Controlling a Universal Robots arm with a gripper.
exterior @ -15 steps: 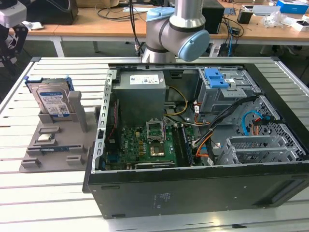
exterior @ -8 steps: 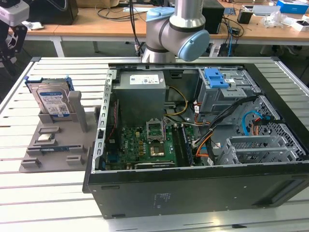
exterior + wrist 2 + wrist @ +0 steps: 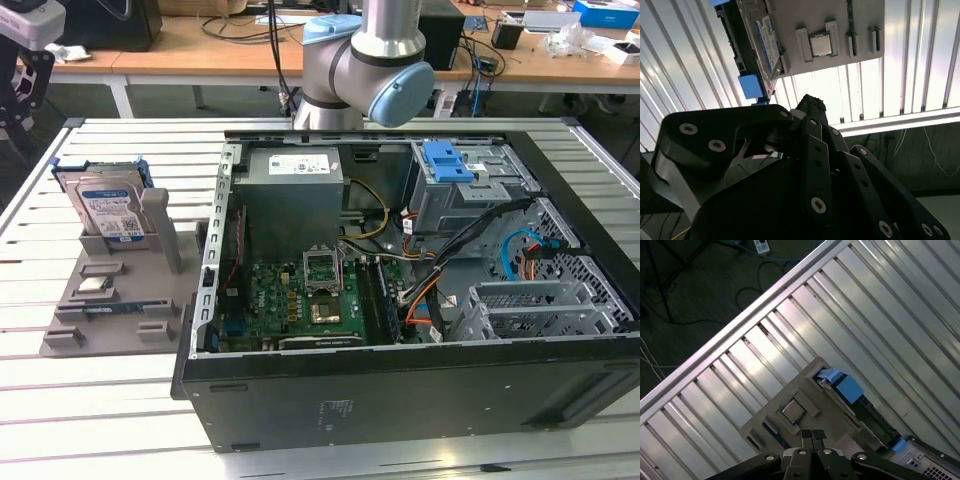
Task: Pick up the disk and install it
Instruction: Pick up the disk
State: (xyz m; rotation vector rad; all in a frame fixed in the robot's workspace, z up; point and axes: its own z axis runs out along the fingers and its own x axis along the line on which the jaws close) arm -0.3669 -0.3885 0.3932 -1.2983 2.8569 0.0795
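The hand (image 3: 812,435) has its two fingers pressed together, with almost no gap between them, and it holds nothing. In the first wrist view its tips are seen against the grey holder (image 3: 805,390), near the small square chip (image 3: 792,411) that lies in a recess of this holder. I cannot tell if the tips touch anything.

The disk (image 3: 108,207) is not yet picked up. It stands upright on its edge in a slot of the grey holder, with the white-and-blue label facing outward and the blue carrier around it. In the second wrist view the disk (image 3: 767,42) is at one end of the holder, and the chip (image 3: 820,45) is just beside it.

The holder lies on the slatted metal worktop (image 3: 60,400), at the exterior view's left. Beside it, toward the exterior view's right, the open computer case (image 3: 400,400) lies on its side. Inside are the green motherboard (image 3: 300,300), a grey power supply box (image 3: 290,190) and a grey metal cage (image 3: 470,205) with a blue latch (image 3: 447,160) on top.
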